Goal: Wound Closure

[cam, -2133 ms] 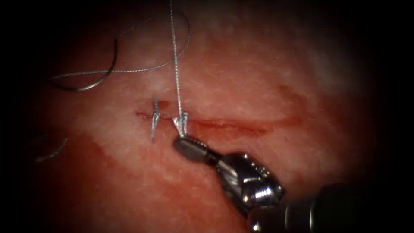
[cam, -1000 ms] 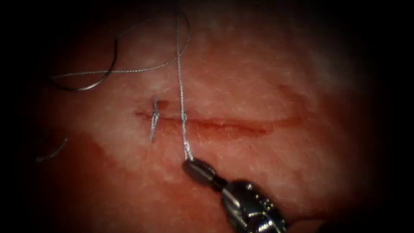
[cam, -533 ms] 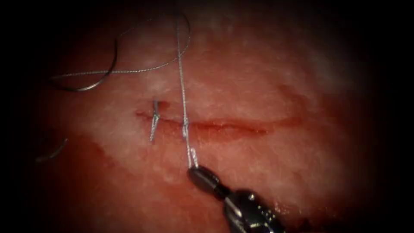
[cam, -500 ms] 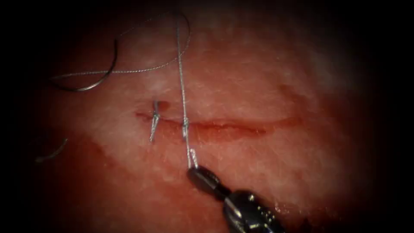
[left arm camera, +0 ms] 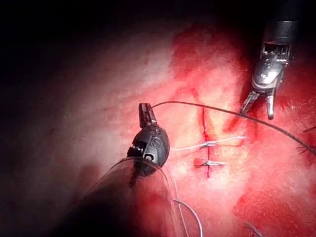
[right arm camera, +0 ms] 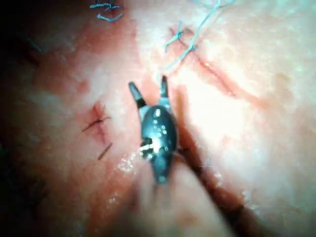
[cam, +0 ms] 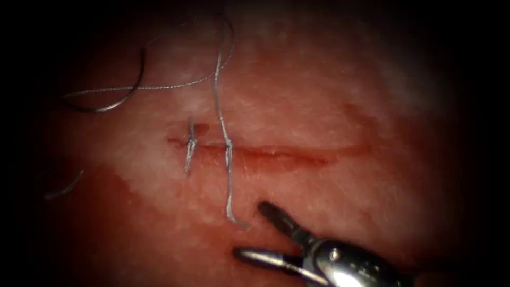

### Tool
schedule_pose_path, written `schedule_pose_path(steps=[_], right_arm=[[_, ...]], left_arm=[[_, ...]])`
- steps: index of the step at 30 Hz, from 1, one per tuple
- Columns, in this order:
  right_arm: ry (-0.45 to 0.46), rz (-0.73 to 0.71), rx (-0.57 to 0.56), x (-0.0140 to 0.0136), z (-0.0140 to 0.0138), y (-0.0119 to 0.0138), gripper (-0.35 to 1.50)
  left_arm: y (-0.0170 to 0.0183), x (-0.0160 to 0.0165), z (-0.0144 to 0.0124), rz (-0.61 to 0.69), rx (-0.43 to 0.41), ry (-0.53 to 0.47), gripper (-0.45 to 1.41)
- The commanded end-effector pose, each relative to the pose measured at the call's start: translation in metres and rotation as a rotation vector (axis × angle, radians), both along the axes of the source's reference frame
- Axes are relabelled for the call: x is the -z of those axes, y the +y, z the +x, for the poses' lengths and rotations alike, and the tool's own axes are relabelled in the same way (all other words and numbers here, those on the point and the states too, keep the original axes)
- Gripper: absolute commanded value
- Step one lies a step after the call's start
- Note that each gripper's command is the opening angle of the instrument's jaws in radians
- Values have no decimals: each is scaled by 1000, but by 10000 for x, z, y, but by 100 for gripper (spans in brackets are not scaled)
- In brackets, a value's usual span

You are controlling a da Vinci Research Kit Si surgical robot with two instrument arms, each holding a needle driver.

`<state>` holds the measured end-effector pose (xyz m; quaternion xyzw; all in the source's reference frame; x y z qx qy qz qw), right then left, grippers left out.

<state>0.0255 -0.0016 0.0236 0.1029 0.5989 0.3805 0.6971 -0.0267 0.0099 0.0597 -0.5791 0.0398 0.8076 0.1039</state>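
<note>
1. Tissue (cam: 329,95): pale pink pork belly with a thin red cut (cam: 297,154) running left to right across the middle of the endoscope view. The cut's left end is closed by two stitches, and the rest lies as a narrow line.
2. Right tool (cam: 255,231): lower right of the endoscope view, below the cut. Its jaws are spread wide and hold nothing. The same tool (left arm camera: 257,111) shows with parted jaws in the left wrist view, and also in its own wrist view (right arm camera: 148,84).
3. Left tool (left arm camera: 145,112): seen in the left wrist view, on the far side of the cut from the right tool. Its jaws are pressed together, and a dark strand of thread leaves their tip and arcs across the cut.
4. Thread (cam: 217,90): the free tail ends in a small hook just left of the right tool's upper jaw, not touching it. From there it rises to a knot (cam: 228,151) on the cut, then runs on in loose waves to the top of the frame.
5. Older stitch (cam: 190,146): just left of the knot, with short cut tails.
6. Needle (cam: 127,96): a dark curve lying on the tissue at upper left, not in the tissue and held by neither tool.
7. Cut end of thread (cam: 64,190): far left, well apart from the cut.
8. Red fluid (cam: 159,234): a wet patch across the lower left.
</note>
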Motion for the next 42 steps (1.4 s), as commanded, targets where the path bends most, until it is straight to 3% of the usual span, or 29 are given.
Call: schedule_pose_path(steps=[1, 5, 15, 23, 42], right_arm=[[5, 11, 1, 1, 5, 4, 128], [-16, 35, 8, -7, 11, 42, 126], [-70, 19, 14, -44, 45, 84, 131], [-111, -4, 34, -76, 61, 87, 131], [-139, -60, 34, -93, 89, 94, 125]], left_arm=[[-11, 5, -7, 1, -1, -5, -45], [-24, 52, -11, 1, -9, -48, -45], [-39, 111, -19, 10, -31, -89, -45], [-46, 112, -20, 5, -42, -101, -45], [-53, 113, -20, 1, -47, -106, -45]])
